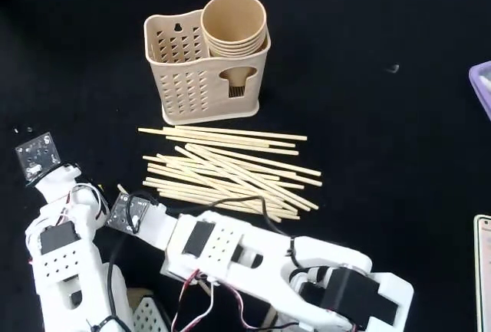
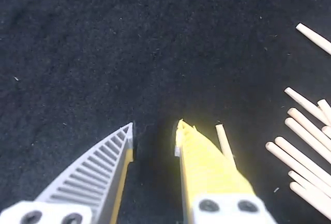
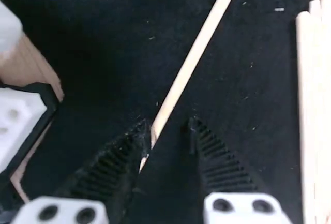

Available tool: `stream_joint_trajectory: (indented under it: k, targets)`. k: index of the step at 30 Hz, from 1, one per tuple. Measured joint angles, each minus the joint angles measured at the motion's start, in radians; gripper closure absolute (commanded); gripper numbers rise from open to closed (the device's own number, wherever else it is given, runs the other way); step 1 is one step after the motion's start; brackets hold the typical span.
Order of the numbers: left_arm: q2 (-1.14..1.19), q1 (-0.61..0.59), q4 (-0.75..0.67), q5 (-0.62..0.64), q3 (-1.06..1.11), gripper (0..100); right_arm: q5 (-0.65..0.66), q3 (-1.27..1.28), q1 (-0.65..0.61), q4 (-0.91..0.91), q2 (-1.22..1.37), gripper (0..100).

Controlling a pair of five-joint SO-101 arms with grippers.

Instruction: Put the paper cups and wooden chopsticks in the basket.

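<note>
Cups part looks done: the paper cups (image 1: 234, 21) sit stacked in one compartment of the basket (image 1: 188, 79), which stands upright at the far side of the table (image 1: 368, 117). The chopsticks part is not done. The wooden chopsticks (image 1: 230, 171) lie in a loose, criss-crossed pile on the black cloth, just in front of the basket and between it and my arms. So I judge roughly half finished, with every stick I can see left to move.

My left claw (image 2: 155, 127) is down low over bare cloth, jaws apart, nothing between them. One short stick (image 2: 224, 138) lies just beside its yellow finger, and the pile's ends are off to that side.

My right claw (image 3: 168, 127) is also apart and not clamped on anything. One stray chopstick (image 3: 196, 53) runs up to the tip of one finger and seems to touch it. I can't tell if it is properly inside the gap.

Next, as I judge it: close on that stick, lift it, and carry it to the basket's free compartment.
</note>
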Motion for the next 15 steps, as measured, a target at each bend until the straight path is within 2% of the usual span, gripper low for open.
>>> stream_joint_trajectory:
  k: [3, 6, 9, 12, 15]
  targets:
    - [0.000, 0.000, 0.000, 0.000, 0.000, 86, -0.025, 0.000, -0.002, 0.000, 0.002, 78.9]
    - [0.000, 0.000, 0.000, 0.000, 0.000, 86, -0.035, 0.000, -0.003, 0.000, 0.021, 80.8]
    - [0.000, 0.000, 0.000, 0.000, 0.000, 86, -0.037, -0.023, -0.005, 0.000, 0.057, 86.8]
    - [0.000, 0.000, 0.000, 0.000, 0.000, 86, -0.018, -0.054, 0.000, 0.008, 0.086, 99.0]
    - [0.000, 0.000, 0.000, 0.000, 0.000, 86, 0.069, -0.063, 0.002, 0.008, 0.092, 98.8]
